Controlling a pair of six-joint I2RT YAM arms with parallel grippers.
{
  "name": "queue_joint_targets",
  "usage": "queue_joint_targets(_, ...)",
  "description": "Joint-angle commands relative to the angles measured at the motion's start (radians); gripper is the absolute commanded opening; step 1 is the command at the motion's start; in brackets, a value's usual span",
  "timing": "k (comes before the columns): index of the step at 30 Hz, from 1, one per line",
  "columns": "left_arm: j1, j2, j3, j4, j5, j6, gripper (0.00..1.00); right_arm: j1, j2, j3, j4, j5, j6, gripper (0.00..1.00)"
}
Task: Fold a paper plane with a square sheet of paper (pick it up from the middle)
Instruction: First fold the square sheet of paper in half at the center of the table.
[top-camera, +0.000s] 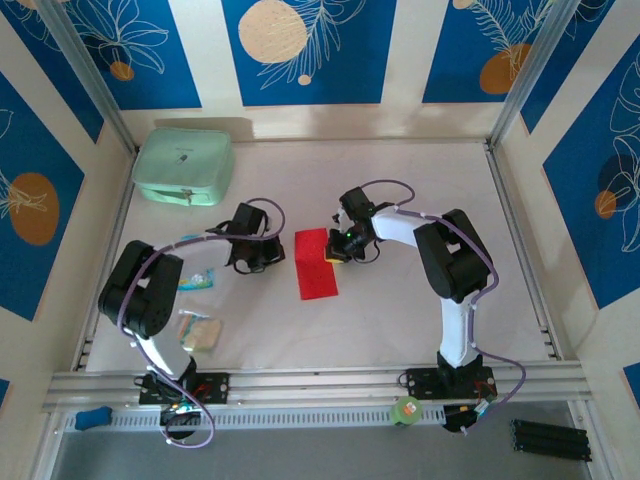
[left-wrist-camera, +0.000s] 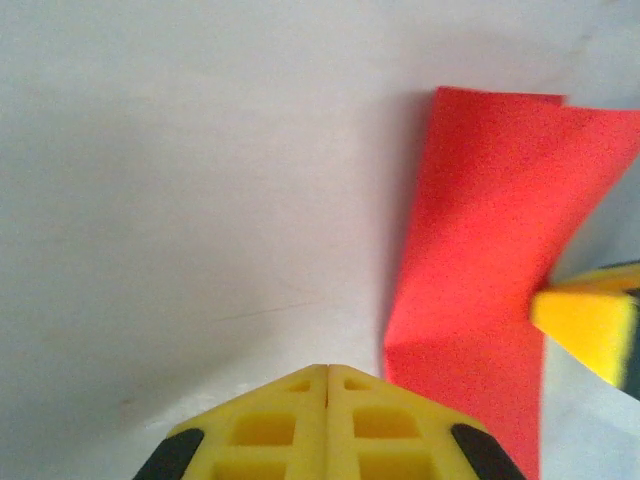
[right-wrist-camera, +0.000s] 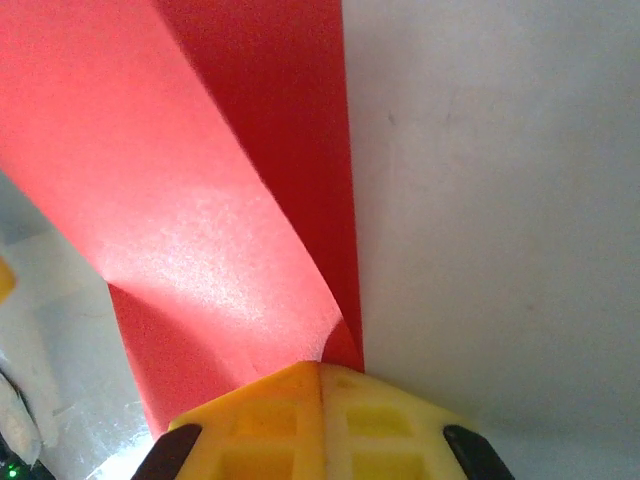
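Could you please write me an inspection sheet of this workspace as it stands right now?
Surface: white table, flat, with faint specks.
Job's things: square sheet of paper, red, at the centre, folded over into a strip, one flap raised.
Clutter: mint-green case at far left; light packet and tan packet by the left arm.
Grippers: left gripper shut, empty, beside the sheet's left edge; right gripper shut, apparently pinching the raised flap.
Cables: purple cables looped along both arms, not crossing the sheet.
Surroundings: blue-and-cream leaf-patterned panels; metal rail at the near edge.
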Motion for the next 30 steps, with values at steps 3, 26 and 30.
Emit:
queue_joint_targets(3,-0.021,0.019,0.062,0.109,0.188,0.009,0.07,-0.011,0.120,-0.045,-0.152,0.229,-0.032,0.03)
queue_joint_targets(26,0.065,0.270,0.153,-0.012,0.067,-0.074,0.10,-0.013,0.139,-0.027,-0.174,0.221,-0.106,0.03)
queue_joint_targets(30,0.127,0.245,0.130,-0.004,0.082,-0.049,0.11,-0.013,0.150,-0.020,-0.178,0.204,-0.166,0.04)
